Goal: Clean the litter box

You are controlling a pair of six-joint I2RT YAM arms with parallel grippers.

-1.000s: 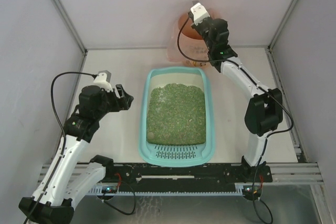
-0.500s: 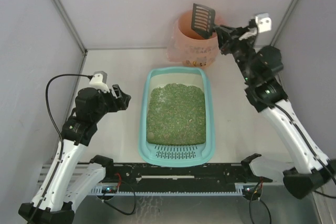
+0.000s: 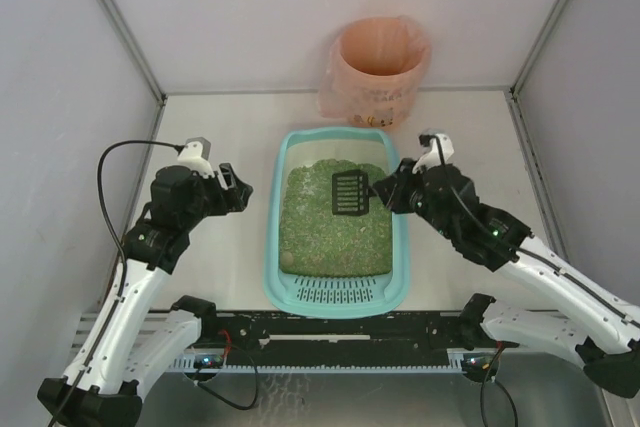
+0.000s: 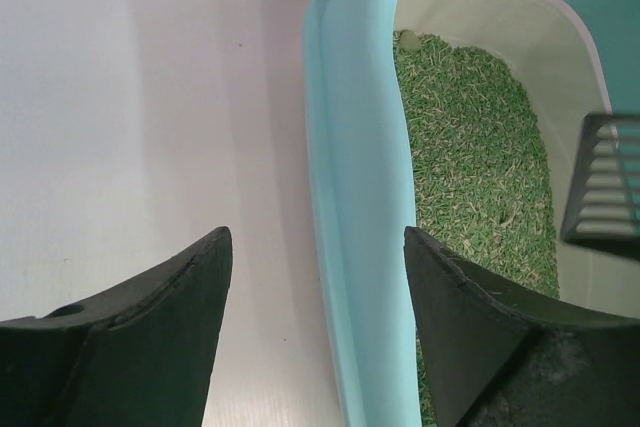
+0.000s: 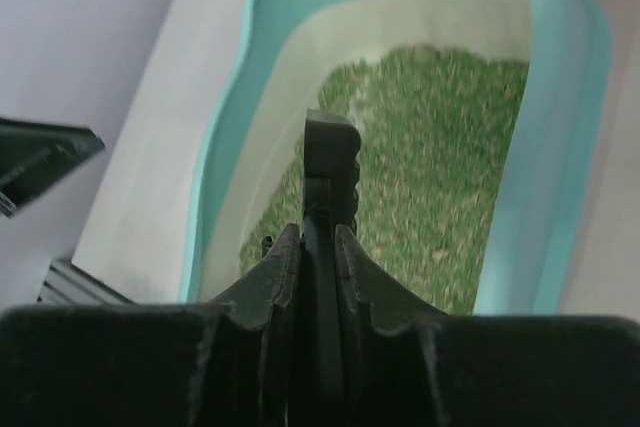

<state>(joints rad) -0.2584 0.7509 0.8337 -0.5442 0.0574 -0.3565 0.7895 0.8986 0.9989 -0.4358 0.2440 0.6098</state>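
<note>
Top: large light-teal plastic litter box (image 3: 273, 237) centred, green litter (image 3: 330, 237) inside; small black slotted scoop (image 3: 349, 192) above it, pinched by right gripper (image 3: 385, 194).
Left wrist: left gripper (image 4: 318, 247) spread, empty, beside box rim.
Right wrist: scoop seen edge-on. Advise shallow dip, slow sift.

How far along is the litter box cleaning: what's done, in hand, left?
Done: the scoop is picked up, right end effector shut on it. In hand: it hangs over the green litter in the litter box. Left: a pale lump lies in the litter, to be scooped into the pink-bagged bin.
</note>
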